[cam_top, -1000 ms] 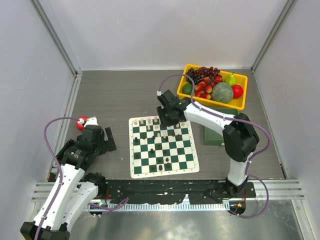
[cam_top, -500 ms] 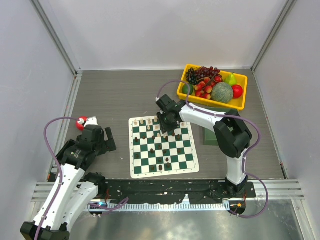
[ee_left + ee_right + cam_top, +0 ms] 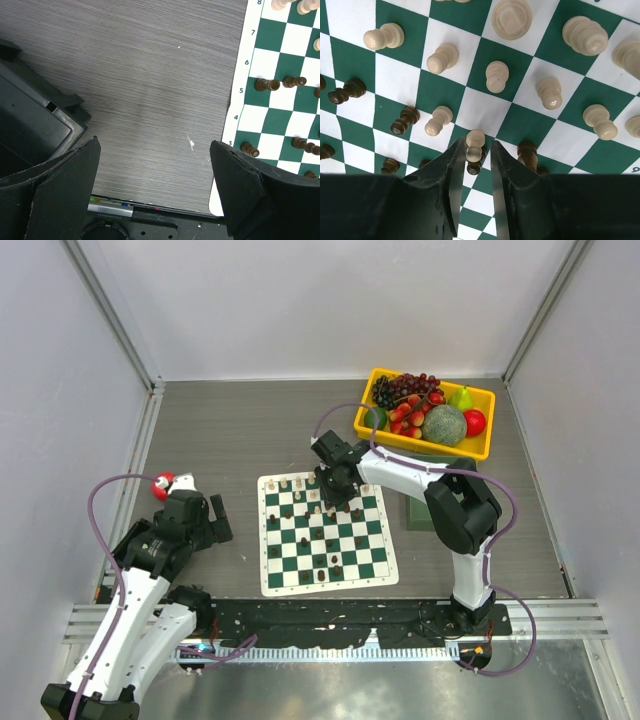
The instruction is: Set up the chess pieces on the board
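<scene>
The green and white board (image 3: 270,582) lies at the table's middle, with cream and dark chess pieces scattered over its squares. My right gripper (image 3: 335,490) hangs low over the board's far half. In the right wrist view its fingers (image 3: 454,165) stand close on either side of a cream pawn (image 3: 475,144), with a thin gap still showing on the right side. A dark piece (image 3: 474,167) stands just behind that pawn. My left gripper (image 3: 208,515) rests left of the board, wide open (image 3: 155,150) over bare table, beside the board's edge (image 3: 241,100).
A yellow bin (image 3: 478,448) of fruit sits at the far right, with a dark green bin (image 3: 425,512) in front of it. A small red object (image 3: 161,483) lies by the left arm. A dark tray corner (image 3: 35,125) shows in the left wrist view.
My right gripper has shifted a little left and down over the board, and its jaws have narrowed around the cream pawn. The left arm has not moved.
</scene>
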